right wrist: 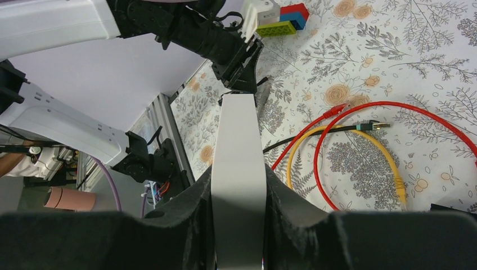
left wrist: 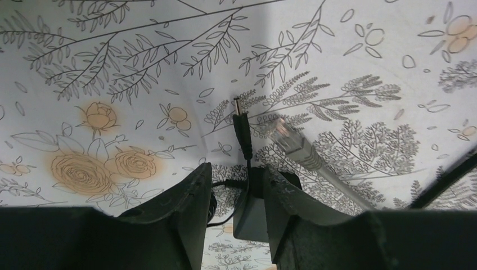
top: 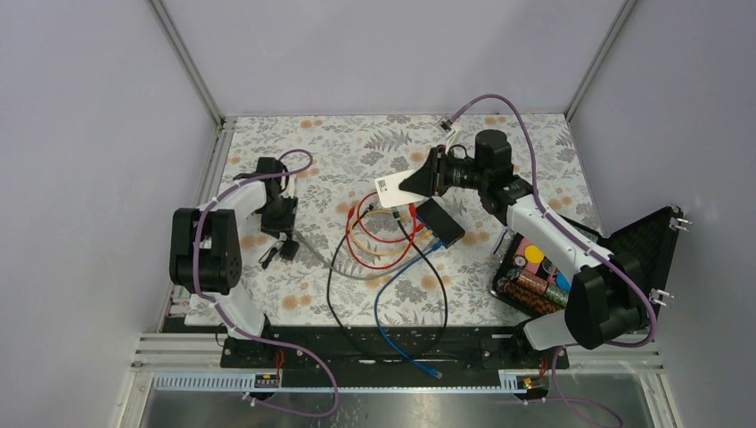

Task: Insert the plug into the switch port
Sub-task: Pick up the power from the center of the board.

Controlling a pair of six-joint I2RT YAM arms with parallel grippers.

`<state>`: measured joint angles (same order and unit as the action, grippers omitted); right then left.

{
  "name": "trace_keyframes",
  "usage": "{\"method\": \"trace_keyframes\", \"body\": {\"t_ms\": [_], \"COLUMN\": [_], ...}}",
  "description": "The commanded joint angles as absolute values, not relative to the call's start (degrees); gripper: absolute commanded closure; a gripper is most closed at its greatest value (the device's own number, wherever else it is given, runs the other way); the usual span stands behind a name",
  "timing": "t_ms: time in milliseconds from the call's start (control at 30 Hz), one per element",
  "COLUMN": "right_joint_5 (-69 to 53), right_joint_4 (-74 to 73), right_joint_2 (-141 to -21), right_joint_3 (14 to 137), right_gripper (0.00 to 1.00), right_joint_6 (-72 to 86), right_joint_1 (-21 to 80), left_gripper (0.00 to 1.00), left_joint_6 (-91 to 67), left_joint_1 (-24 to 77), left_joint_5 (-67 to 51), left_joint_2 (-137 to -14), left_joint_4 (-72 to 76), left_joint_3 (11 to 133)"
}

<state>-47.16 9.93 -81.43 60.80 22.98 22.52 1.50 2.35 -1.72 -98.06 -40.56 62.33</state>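
Black and flat, the switch box (top: 443, 223) lies right of centre in the top view on the floral table (top: 357, 143). Red, yellow and blue cables bunch at its left end, and its ports are too small to make out. Just above and to its left, the right gripper (right wrist: 239, 175) pinches a white box (right wrist: 239, 135) edge-on, with both jaws pressed flat to its sides and the box lifted off the table.

At middle left of the top view, the left gripper (left wrist: 237, 169) points down at the table. In its wrist view, the jaws stand partway apart above a thin black lead and a small dark block (left wrist: 250, 216). The frame-right finger (left wrist: 284, 202) hides part of the block, and a sliver of table shows on the other side. The jaws do not grip it. Just beyond the fingertips lie 2 cable ends: a grey plug (left wrist: 284, 139) and a thin black barrel connector (left wrist: 243, 126), side by side.
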Motion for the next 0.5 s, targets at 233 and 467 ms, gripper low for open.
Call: {"method": "trace_keyframes", "body": {"t_ms": [233, 467], "right_joint_5": [-48.40, -48.22], "right_joint_4": [11.51, 11.31], "right_joint_2": [-77.91, -77.69], "right_joint_3": [61.85, 62.30], "right_gripper": [1.00, 1.00], "right_joint_6": [22.59, 22.67], "right_joint_1": [23.03, 23.03], "left_gripper": [0.63, 0.89], "left_joint_6": [3.73, 3.33], "left_joint_1": [2.37, 2.68], "left_joint_5": [-1.71, -0.77], "left_joint_2": [-101.37, -100.68], "left_joint_4": [-37.36, -37.36], "left_joint_3": [65.10, 63.04]}}
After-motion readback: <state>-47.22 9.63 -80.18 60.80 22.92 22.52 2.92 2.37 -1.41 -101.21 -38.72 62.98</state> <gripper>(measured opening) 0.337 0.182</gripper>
